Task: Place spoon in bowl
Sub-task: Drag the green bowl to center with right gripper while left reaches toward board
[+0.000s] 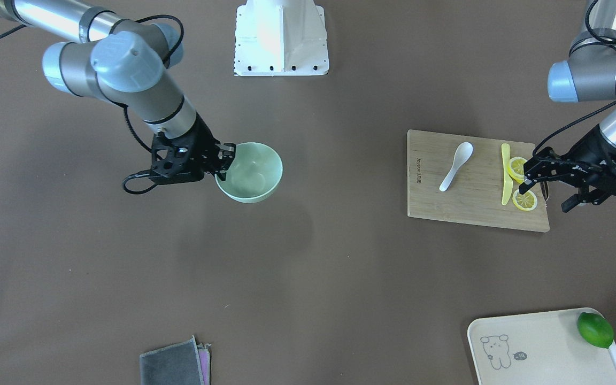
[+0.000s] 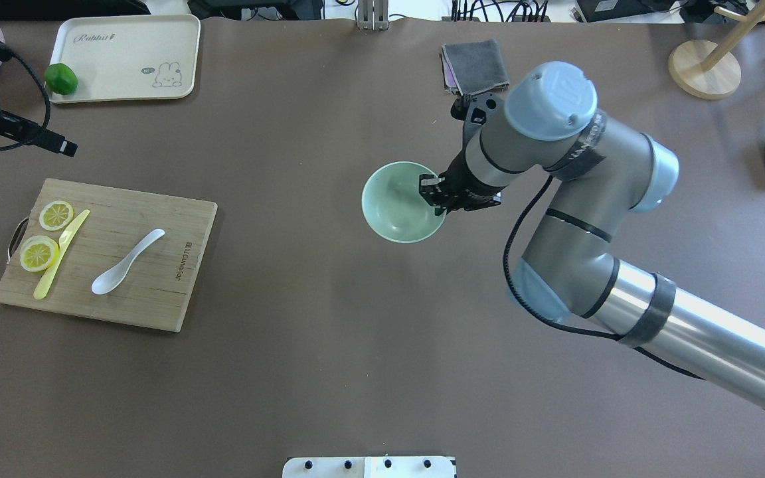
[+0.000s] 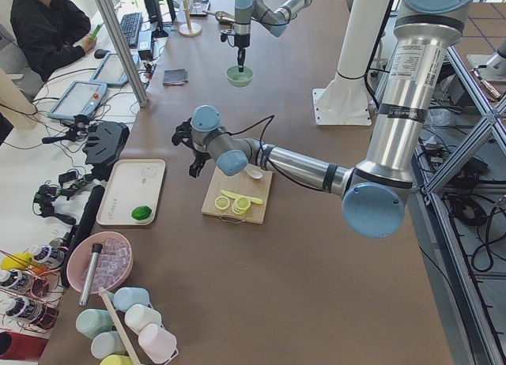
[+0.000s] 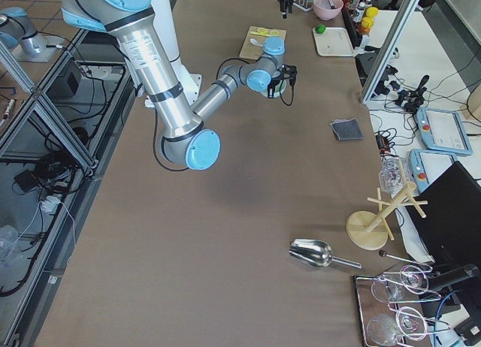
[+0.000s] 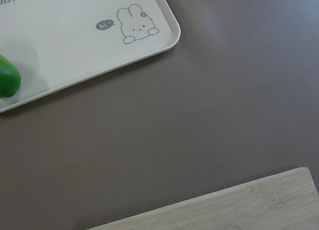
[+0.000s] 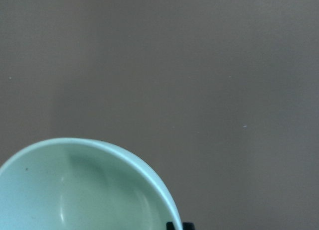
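**On the board, a spoon to fetch; over mid-table, a bowl in hand**

On the wooden board (image 1: 474,208) the spoon (image 1: 456,167) lies free with its scoop facing up. It is apart from the yellow knife (image 1: 506,176) and the 2 lemon slices (image 1: 524,200) beside it. The left claw (image 1: 546,192) hangs spread and empty near the lemon end of the board, apparently high above it. The right claw (image 1: 228,155) is clenched on the rim of the bowl (image 1: 249,198), with 1 finger inside and 1 outside. From its shadow, the bowl seems lifted off the table, well apart from the board.

The step in hand looks like positioning the bowl so the spoon can be brought to it. The right arm should keep the rim level and hold steady, or set the bowl flat before letting go. A 1-sided pinch can tip a light bowl.

For the pickup, the left claw should come down over the middle of the handle with its jaws across the handle's width. That keeps it on the side away from the knife. The glaze looks slick and the scoop heavy, so a firm grip near the scoop should limit drooping. The spoon is best released low inside the bowl.
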Controlling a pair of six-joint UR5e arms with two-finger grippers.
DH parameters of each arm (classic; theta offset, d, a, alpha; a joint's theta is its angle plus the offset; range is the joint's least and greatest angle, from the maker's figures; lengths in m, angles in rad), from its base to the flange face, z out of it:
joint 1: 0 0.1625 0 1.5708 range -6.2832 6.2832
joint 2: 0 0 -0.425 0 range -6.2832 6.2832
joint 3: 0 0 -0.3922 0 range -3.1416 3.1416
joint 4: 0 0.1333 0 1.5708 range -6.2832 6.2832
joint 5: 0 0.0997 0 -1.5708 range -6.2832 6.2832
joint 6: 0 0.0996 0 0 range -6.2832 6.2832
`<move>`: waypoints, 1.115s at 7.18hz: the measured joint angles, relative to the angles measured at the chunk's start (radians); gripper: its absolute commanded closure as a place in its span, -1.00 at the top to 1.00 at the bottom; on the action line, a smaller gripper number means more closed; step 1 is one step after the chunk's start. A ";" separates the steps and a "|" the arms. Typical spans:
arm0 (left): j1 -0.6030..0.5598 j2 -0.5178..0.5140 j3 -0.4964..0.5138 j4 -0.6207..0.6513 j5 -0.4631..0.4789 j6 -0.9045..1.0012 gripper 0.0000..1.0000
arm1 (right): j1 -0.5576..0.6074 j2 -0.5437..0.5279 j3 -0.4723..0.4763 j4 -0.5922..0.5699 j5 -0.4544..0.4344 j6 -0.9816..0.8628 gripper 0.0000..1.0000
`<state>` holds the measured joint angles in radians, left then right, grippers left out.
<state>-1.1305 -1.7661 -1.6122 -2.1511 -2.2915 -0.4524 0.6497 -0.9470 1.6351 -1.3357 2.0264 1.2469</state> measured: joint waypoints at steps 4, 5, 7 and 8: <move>0.034 -0.012 -0.001 -0.001 0.001 -0.003 0.96 | -0.098 0.096 -0.142 0.023 -0.116 0.029 -0.63; 0.043 -0.014 -0.005 -0.001 0.001 -0.005 0.96 | -0.101 0.103 -0.159 0.029 -0.119 0.030 0.98; 0.093 -0.029 -0.010 -0.001 0.016 -0.012 0.96 | -0.102 0.111 -0.166 0.061 -0.118 0.067 1.00; 0.137 -0.031 -0.022 -0.001 0.061 -0.025 0.96 | -0.096 0.111 -0.156 0.079 -0.114 0.080 1.00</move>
<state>-0.9939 -1.7971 -1.6342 -2.1521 -2.2307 -0.4772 0.5541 -0.8364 1.4788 -1.2569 1.9121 1.3266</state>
